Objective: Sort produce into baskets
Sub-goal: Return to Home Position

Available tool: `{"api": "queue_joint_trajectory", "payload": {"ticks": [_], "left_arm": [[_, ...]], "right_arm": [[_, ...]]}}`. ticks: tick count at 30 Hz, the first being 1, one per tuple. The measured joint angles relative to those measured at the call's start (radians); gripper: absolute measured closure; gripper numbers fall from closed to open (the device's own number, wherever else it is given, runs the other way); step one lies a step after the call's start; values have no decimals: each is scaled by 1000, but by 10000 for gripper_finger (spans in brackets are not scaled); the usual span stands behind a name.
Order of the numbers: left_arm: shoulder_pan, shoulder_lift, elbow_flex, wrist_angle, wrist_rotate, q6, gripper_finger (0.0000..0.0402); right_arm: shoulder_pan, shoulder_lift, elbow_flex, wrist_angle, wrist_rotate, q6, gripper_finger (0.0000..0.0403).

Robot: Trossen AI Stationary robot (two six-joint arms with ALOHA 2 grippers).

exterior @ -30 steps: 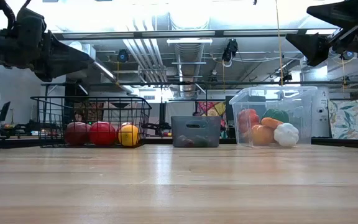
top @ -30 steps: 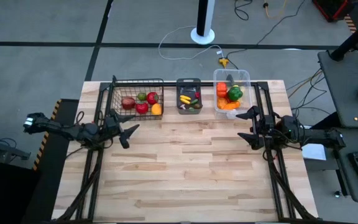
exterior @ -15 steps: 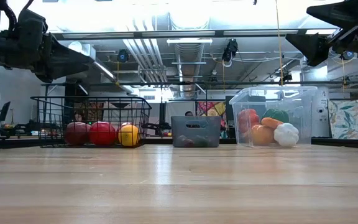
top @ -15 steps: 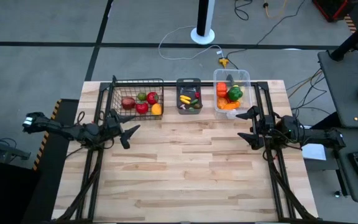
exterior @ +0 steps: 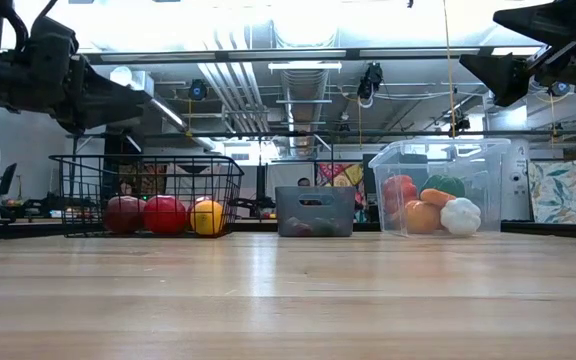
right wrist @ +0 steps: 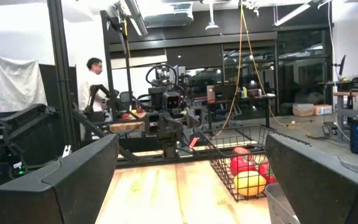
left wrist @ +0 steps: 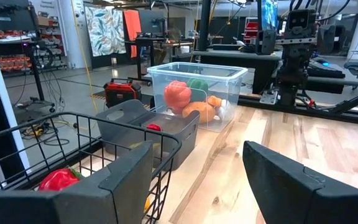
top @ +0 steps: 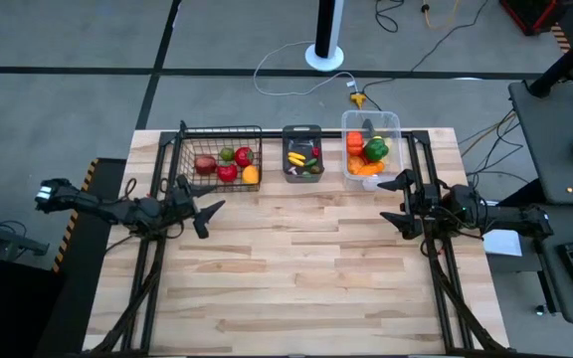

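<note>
The black wire-mesh basket [top: 221, 154] at the far left holds red, green and yellow-orange produce [top: 229, 169]. The dark grey bin [top: 302, 154] holds small yellow, red and green pieces. The clear tub [top: 371, 149] holds orange, red, green and white produce [exterior: 433, 205]. My left gripper [top: 203, 211] is open and empty, held above the table just near of the wire basket. My right gripper [top: 394, 201] is open and empty, above the table just near of the clear tub.
The three containers stand in a row along the table's far edge. The wooden table top [top: 296, 268] between and in front of the arms is bare. A person [right wrist: 93, 84] stands in the room beyond the table's left side.
</note>
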Motion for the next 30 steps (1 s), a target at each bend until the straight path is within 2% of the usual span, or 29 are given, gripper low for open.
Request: {"api": "queue_joint_trajectory", "payload": {"ticks": [30], "left_arm": [[0,13,0,0,0,0,170]], "right_arm": [[0,0,0,0,-1,0,7]]}}
